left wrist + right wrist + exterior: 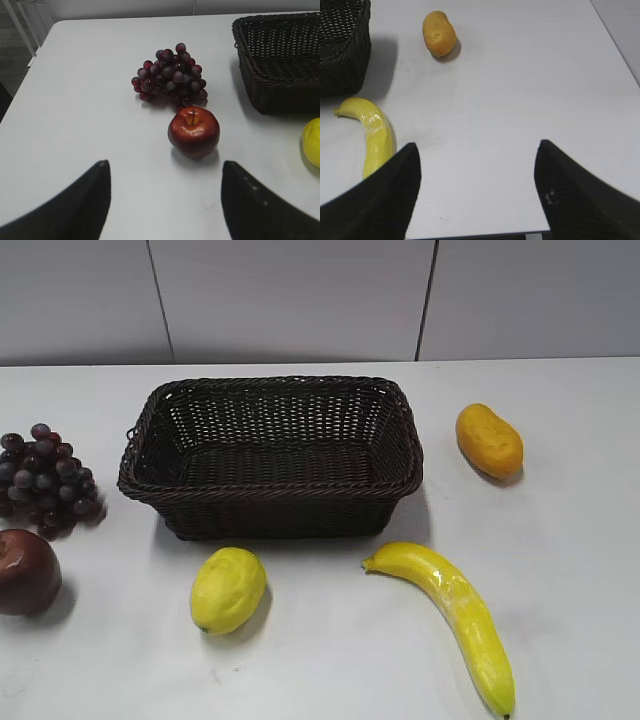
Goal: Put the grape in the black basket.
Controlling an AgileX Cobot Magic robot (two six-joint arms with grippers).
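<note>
The grape bunch [45,478] lies on the white table at the far left, left of the black basket [272,480]. In the left wrist view the grape [171,77] sits beyond a dark red apple [193,132], with the basket [280,65] at the upper right. My left gripper [163,167] is open and empty, well short of the apple. My right gripper [476,150] is open and empty over bare table near the front edge. Neither gripper shows in the exterior view.
The apple [25,571] sits in front of the grape. A lemon [228,589] and a banana [455,612] lie in front of the basket, and an orange-yellow fruit [488,440] lies to its right. The right wrist view shows the banana [372,140] and the table's front edge.
</note>
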